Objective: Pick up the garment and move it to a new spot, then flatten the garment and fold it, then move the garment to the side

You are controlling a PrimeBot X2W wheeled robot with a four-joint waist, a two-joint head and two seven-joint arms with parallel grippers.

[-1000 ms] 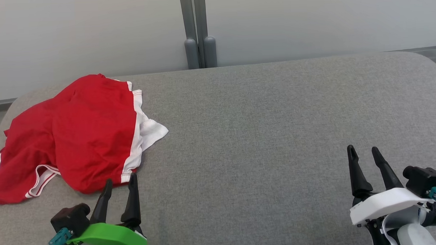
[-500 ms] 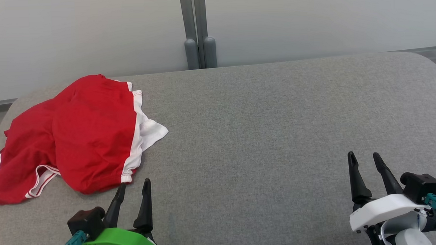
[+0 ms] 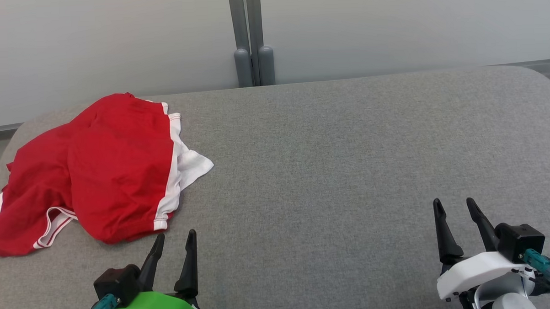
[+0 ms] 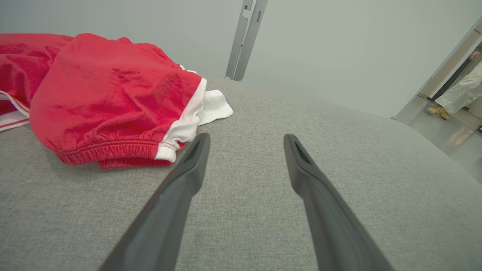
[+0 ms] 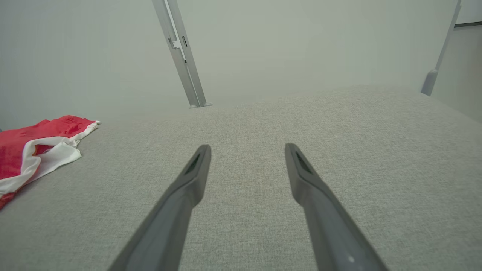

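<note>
One wide grey pad [image 3: 348,147] lies before the robot, backed by a pale wall [image 3: 389,27]. At the pad's far left, close to its rounded edge, lies the garment [image 3: 102,174]: red shorts with white trim, doubled loosely over themselves, a white flap poking out toward the middle.

The left gripper [image 3: 176,234], on its green mount, hovers low near the garment's nearest hem but apart from it, jaws spread wide and empty. In the left wrist view the elastic hem sits just ahead of the left finger [image 4: 188,169], with bare pad between the two fingers. The right gripper [image 3: 453,201], on its white mount, hangs well apart at the lower right, jaws equally wide, holding nothing.

A thin grey post [image 3: 251,36] splits the wall behind. A person's leg [image 4: 457,96] shows through a doorway at the edge of the left wrist view.

How far the job stands is hard to call. The garment rests at the side and is overlapped, which could pass for a rough fold already set aside. Yet it looks rumpled rather than flat, so lifting, spreading, folding and moving may all remain.
</note>
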